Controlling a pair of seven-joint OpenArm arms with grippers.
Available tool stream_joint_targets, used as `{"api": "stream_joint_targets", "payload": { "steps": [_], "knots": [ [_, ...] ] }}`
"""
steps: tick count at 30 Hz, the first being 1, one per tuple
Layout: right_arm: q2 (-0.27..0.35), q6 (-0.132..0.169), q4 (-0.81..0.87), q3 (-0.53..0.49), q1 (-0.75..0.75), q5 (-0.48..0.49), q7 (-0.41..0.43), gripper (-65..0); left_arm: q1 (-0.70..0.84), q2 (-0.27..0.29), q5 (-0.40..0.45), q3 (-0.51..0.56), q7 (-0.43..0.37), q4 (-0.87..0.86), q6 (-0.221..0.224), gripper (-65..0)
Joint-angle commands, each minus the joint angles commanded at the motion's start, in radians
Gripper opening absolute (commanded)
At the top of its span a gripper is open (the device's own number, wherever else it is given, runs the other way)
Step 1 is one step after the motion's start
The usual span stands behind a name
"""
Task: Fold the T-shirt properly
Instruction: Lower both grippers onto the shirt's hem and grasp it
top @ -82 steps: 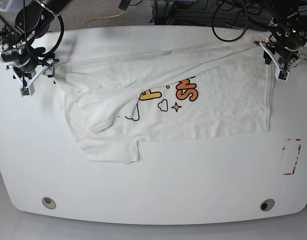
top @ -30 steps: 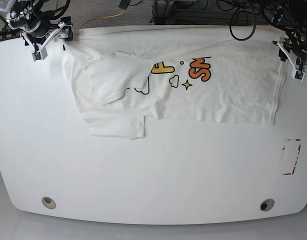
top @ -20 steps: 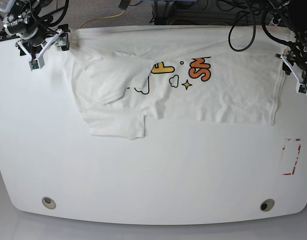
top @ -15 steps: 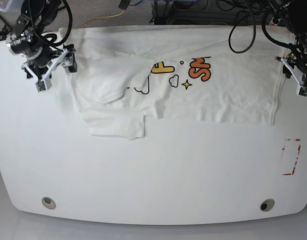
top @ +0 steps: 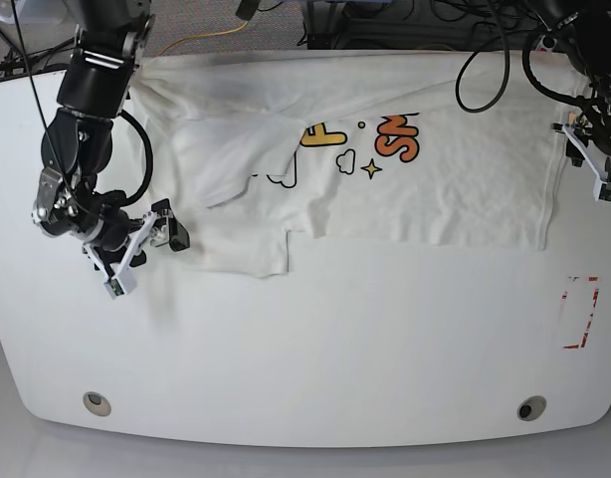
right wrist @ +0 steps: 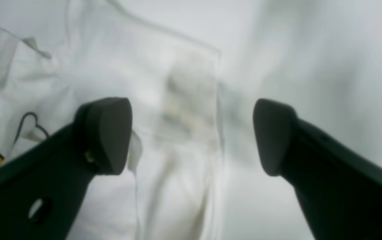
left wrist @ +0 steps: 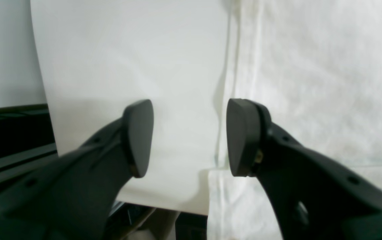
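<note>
The white T-shirt [top: 435, 189] lies spread across the back of the table, its orange-yellow lettering [top: 397, 136] facing up. A flap of cloth is folded over the print's left part. My right gripper [top: 164, 237] is open just left of the lower sleeve [top: 236, 249]. In the right wrist view the right gripper [right wrist: 191, 136] hovers over that blurred sleeve [right wrist: 177, 100], holding nothing. My left gripper [top: 587, 159] stands open beside the shirt's right hem. In the left wrist view the left gripper [left wrist: 191, 138] straddles the hem edge, with cloth [left wrist: 311, 83] under its right finger [left wrist: 244, 136].
The white table [top: 305, 349] has two round holes [top: 98, 403] [top: 531, 407] near its front edge. A red-marked rectangle [top: 581, 312] sits at the right. Cables hang behind the back edge [top: 455, 40]. In the left wrist view the table's edge [left wrist: 44, 100] is close on the left.
My right gripper let go of the shirt's back left corner and swung forward to beside the lower sleeve. My left gripper slid a little forward along the right hem. The shirt lies still.
</note>
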Motion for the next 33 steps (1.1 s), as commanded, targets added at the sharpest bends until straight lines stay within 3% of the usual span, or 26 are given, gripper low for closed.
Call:
{"api": "stream_joint_targets", "payload": {
  "steps": [9,14,18,24,27,31,33],
  "knots": [
    [0.031,0.0,-0.282,-0.175,0.103,0.0,0.193,-11.9,-0.078,0.002,0.0,-0.002,-0.002,-0.031,0.0,-32.5],
    [0.02,0.0,-0.322,-0.227,0.103,0.0,0.235,-13.0,-0.121,0.002,0.0,-0.002,-0.002,-0.046,0.0,-32.5],
    [-0.012,0.0,-0.322,-0.239,0.098,0.002,0.235,-25.5,-0.161,0.002,0.0,-0.002,-0.002,-0.052,0.0,-32.1],
    [-0.021,0.0,-0.322,-0.239,0.097,0.002,0.236,-52.8,-0.259,0.002,0.0,0.005,-0.002,-0.175,0.0,-31.5],
    [-0.021,0.0,-0.322,-0.239,0.1,0.002,0.236,-65.0,-0.322,-0.002,0.0,0.006,-0.002,-0.284,0.0,-23.9],
    [-0.021,0.0,-0.301,-0.241,0.1,0.002,0.236,-65.0,-0.394,-0.005,0.0,0.008,-0.003,-0.393,0.042,-15.4],
    [-0.021,0.0,-0.301,-0.241,0.098,0.002,0.236,-65.0,-0.425,-0.005,0.0,0.018,-0.034,-0.453,0.047,-15.0]
  ]
}}
